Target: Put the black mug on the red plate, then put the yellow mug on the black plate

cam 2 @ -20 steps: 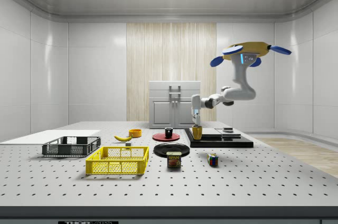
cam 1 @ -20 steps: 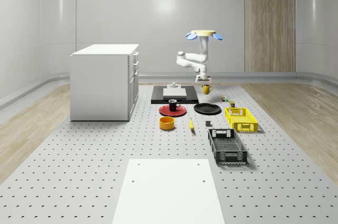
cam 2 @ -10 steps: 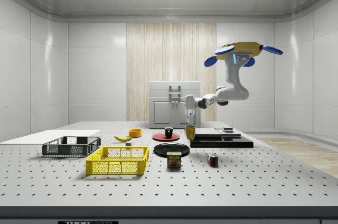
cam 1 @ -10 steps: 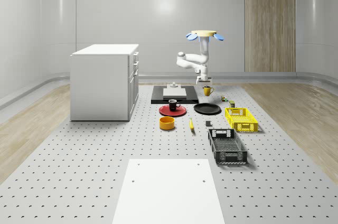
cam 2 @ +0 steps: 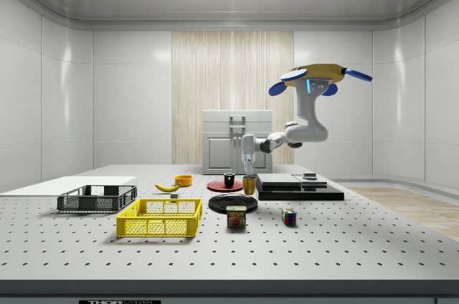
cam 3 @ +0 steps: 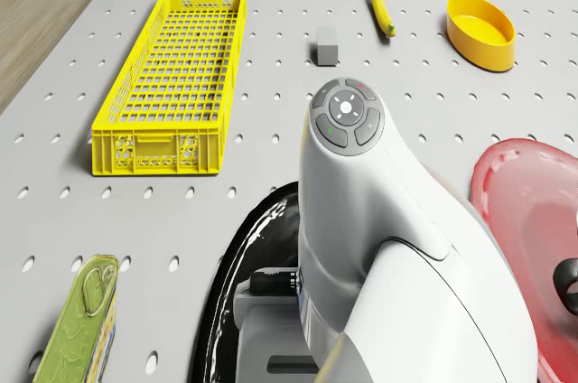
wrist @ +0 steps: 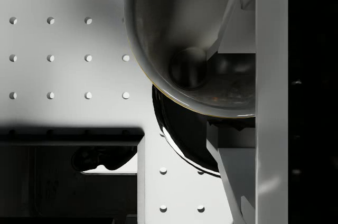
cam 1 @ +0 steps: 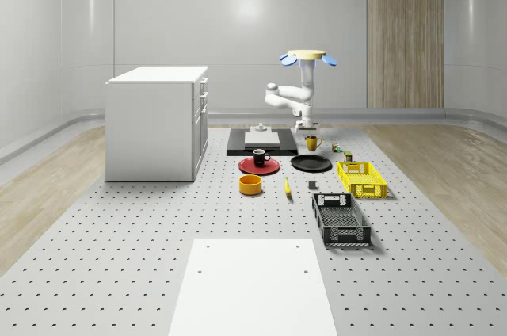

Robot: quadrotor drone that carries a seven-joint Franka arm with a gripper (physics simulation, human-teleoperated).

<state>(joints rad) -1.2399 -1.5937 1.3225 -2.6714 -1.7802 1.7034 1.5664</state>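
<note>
Yellow mug (cam 2: 249, 185) clamped in jaws, held above black plate (cam 2: 233, 203) edge; drone (cam 2: 315, 77) hovers over bench (cam 2: 344, 247); black mug (cam 1: 259, 157) on red plate (cam 1: 247, 166)

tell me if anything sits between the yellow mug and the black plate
Nothing visible does. The gripper holds the yellow mug in the air beside the black plate, with open space between them.

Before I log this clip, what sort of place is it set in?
Probably a simulated robotics test room: a large perforated bench on the floor, bare pale wall panels, and props laid out on the bench, such as a yellow crate, a black plate and a white cabinet.
</note>
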